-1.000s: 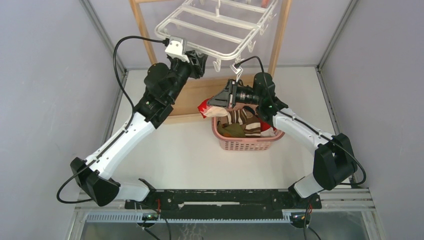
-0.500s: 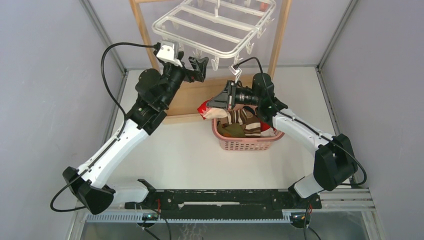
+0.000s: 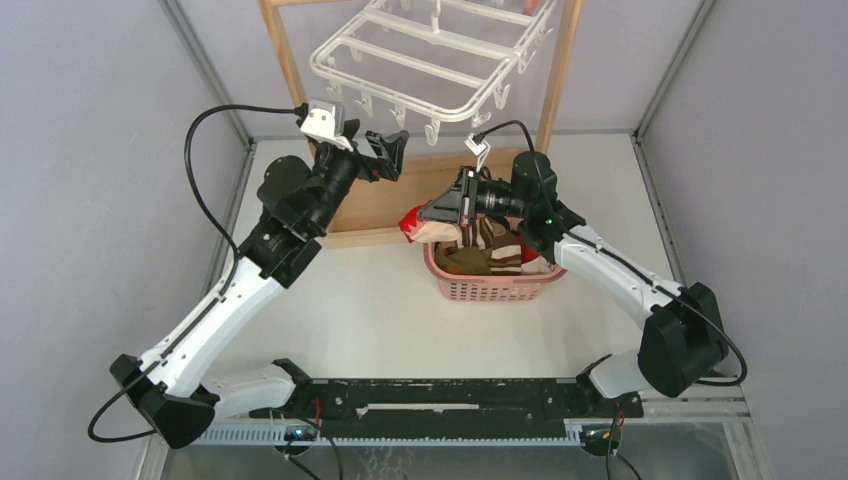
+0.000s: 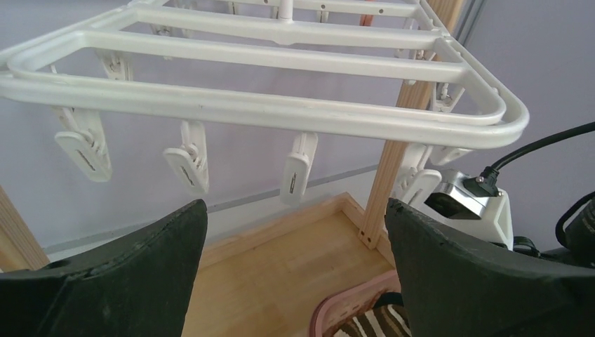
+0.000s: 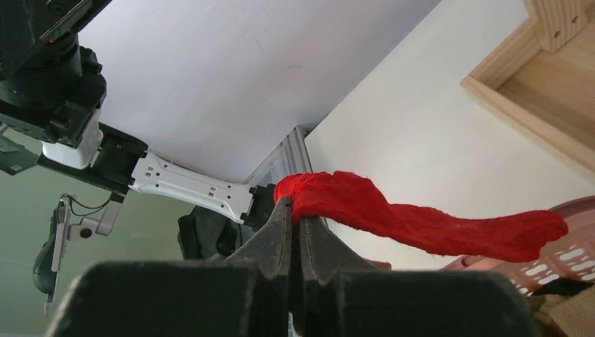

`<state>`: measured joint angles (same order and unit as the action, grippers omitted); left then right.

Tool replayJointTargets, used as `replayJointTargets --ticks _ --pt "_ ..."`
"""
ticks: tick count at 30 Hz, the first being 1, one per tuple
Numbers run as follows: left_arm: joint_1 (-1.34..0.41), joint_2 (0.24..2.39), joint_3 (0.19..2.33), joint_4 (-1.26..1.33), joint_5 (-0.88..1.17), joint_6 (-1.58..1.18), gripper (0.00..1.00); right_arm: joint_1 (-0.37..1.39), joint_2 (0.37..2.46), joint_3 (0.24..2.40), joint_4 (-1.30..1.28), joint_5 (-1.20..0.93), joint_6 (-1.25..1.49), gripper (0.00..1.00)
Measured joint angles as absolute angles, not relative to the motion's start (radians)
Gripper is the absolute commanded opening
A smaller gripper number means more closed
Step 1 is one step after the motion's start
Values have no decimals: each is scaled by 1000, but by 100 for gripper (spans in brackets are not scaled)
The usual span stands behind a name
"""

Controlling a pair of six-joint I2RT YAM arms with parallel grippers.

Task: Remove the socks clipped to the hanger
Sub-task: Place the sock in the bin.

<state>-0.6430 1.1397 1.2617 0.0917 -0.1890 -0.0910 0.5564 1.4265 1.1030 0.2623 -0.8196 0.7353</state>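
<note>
Table (image 3: 380,300): carries the wooden stand and the basket.
Wooden stand (image 3: 285,60): holds the hanger up so both arms can reach under it.
Hanger (image 4: 281,116): near rim bare of socks; a reddish scrap at the far rim is too small to tell.
Basket (image 3: 490,288): set below the hanger's right side to catch what is pulled off.
Left pincer (image 4: 295,207): released, jaws wide, empty, just below the near rim.
Right pincer (image 5: 295,210): clenched on the red sock, beside the basket's left rim, likely ready to drop it in.
Socks (image 3: 490,250): heaped in the basket, striped ones on top.
Red sock (image 5: 421,228): pinched at one end, trailing towards the basket.
Clips (image 4: 189,158): near row dangles empty.
</note>
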Motion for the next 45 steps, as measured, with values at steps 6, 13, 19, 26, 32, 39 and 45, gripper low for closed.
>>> replayJointTargets --ticks 6,13,19,26,32,39,45 --pt "-652 1091 1235 52 -197 -108 100 558 1396 1071 226 -810 715 0" --pt "-653 1050 1222 -19 -208 -133 100 560 1351 1045 165 -788 678 0" --pt "-653 1004 1182 -73 -207 -154 100 565 1291 1042 97 -759 634 0" --pt "-653 971 1143 -136 -208 -170 100 566 1192 1041 21 -717 578 0" --pt "-653 941 1131 -200 -216 -186 100 563 1125 1041 -76 -680 522 0" --pt "-653 915 1126 -232 -230 -192 100 541 1064 1041 -157 -648 478 0" --pt "-653 915 1126 -247 -233 -202 100 516 1026 1041 -213 -614 442 0"
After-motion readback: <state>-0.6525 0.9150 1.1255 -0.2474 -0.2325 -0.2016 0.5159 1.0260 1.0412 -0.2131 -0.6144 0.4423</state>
